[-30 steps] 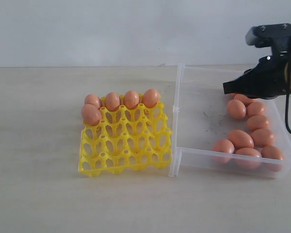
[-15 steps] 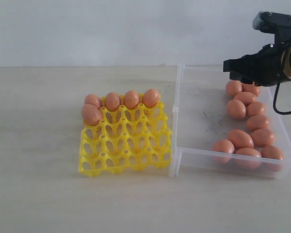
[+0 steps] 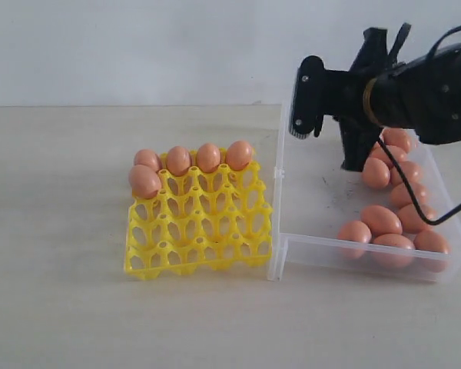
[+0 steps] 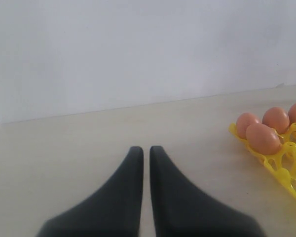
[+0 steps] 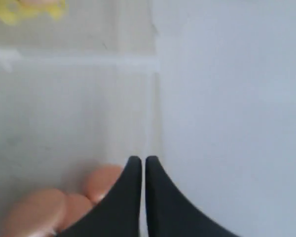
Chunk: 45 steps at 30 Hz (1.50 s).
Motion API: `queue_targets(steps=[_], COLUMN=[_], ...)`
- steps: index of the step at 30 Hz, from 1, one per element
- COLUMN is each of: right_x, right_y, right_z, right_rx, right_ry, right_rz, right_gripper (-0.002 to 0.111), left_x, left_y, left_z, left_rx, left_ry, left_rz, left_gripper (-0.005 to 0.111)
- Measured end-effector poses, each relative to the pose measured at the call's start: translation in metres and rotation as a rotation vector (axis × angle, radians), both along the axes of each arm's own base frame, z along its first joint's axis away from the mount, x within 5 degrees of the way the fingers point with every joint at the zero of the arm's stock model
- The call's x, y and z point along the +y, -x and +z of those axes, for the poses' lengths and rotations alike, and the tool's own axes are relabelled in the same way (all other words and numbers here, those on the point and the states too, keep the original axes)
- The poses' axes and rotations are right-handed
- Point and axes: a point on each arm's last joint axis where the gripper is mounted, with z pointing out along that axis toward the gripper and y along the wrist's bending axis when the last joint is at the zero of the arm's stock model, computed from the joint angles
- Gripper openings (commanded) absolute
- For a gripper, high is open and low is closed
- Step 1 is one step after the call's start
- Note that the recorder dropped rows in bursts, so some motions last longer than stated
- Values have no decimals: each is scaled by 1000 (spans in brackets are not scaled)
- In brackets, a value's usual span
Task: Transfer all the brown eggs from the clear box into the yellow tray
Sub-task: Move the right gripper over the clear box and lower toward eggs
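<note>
The yellow tray (image 3: 200,231) holds several brown eggs (image 3: 207,157) along its far row and one more at the left in front of that row (image 3: 144,181). To its right, the clear box (image 3: 319,204) has several brown eggs (image 3: 380,219) heaped on its right side. My right gripper (image 3: 301,100) hangs above the box's far left part, rolled on its side and shut on nothing. In the right wrist view, that gripper (image 5: 138,160) has blurred eggs (image 5: 101,180) beside it. The left gripper (image 4: 144,150) is shut and empty over bare table, left of the tray (image 4: 286,165) and its eggs (image 4: 262,138).
The pale table (image 3: 61,307) stretches left of and in front of the tray. A white wall (image 3: 138,46) stands behind. The right arm's black cable (image 3: 438,219) droops over the box's eggs. The left arm is outside the exterior view.
The right arm has swung left from the box's far right corner to above its far left part and rolled over. Eggs, tray and box have stayed put.
</note>
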Motion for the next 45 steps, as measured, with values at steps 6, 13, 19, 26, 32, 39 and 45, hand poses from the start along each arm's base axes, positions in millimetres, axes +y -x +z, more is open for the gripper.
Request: queue_targets(steps=[6, 13, 19, 26, 32, 39, 45], right_x=[-17, -36, -31, -7, -11, -21, -36], right_y=[-27, -47, -51, -54, -60, -67, -74], right_z=[52, 44, 20, 21, -5, -42, -38], right_rx=[-144, 305, 647, 755, 816, 913, 795], right_ry=[-352, -518, -433, -674, -649, -617, -560], right_rz=[-450, -878, -988, -868, -936, -1032, -1079], right_gripper=[0, 0, 21, 46, 46, 49, 64], left_x=[0, 0, 0, 0, 0, 0, 0], left_y=[0, 0, 0, 0, 0, 0, 0], left_z=[0, 0, 0, 0, 0, 0, 0], left_rx=[0, 0, 0, 0, 0, 0, 0], left_ry=[0, 0, 0, 0, 0, 0, 0], left_rz=[0, 0, 0, 0, 0, 0, 0], left_gripper=[4, 4, 4, 4, 4, 4, 4])
